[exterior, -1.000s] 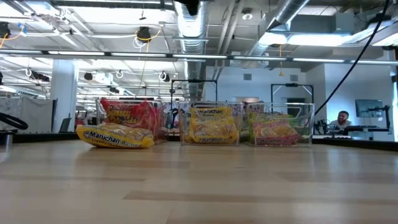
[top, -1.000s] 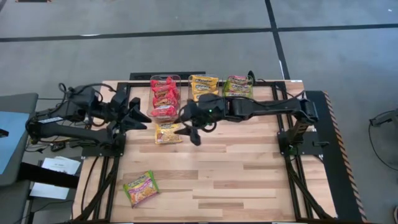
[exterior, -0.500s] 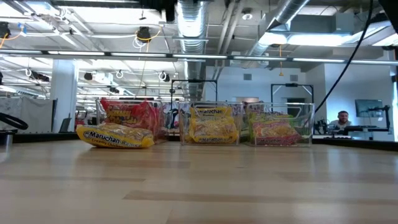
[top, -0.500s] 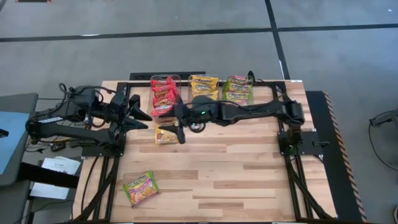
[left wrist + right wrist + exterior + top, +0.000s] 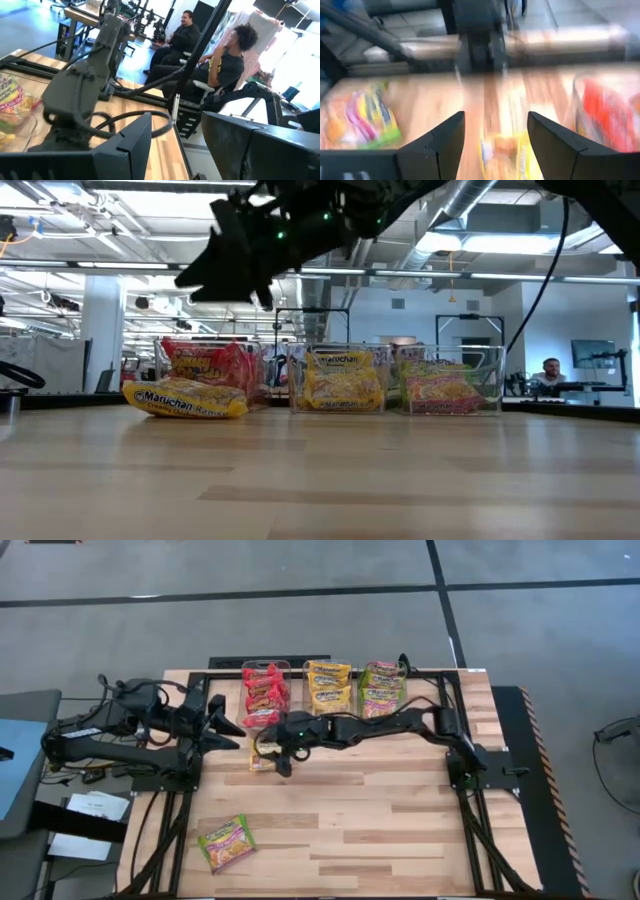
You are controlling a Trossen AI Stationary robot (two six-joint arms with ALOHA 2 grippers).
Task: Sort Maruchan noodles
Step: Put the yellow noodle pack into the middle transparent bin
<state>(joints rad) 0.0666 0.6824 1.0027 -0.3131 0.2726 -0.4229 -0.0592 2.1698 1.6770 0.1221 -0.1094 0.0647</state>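
Note:
A yellow Maruchan packet (image 5: 259, 762) lies flat on the table in front of the red bin (image 5: 265, 695); it also shows in the low view (image 5: 185, 398). A green-and-pink packet (image 5: 226, 842) lies flat near the near-left corner. My right gripper (image 5: 272, 754) hangs open above the yellow packet, clear of it in the low view (image 5: 225, 285). Its wrist view shows the yellow packet (image 5: 505, 155) between and beyond the open fingers (image 5: 495, 116). My left gripper (image 5: 222, 726) waits open at the table's left edge.
Three clear bins stand in a row along the far edge: red packets (image 5: 205, 365), yellow packets (image 5: 342, 378), green-and-pink packets (image 5: 445, 385). The right arm (image 5: 400, 722) stretches across just in front of them. Bare wood (image 5: 380, 820) covers the middle and near right. People sit beyond the table (image 5: 225, 65).
My right gripper has swept toward the table's left edge, from in front of the yellow bin to above the loose yellow packet, and has come down into the low view. It has stayed open. No packet has moved.

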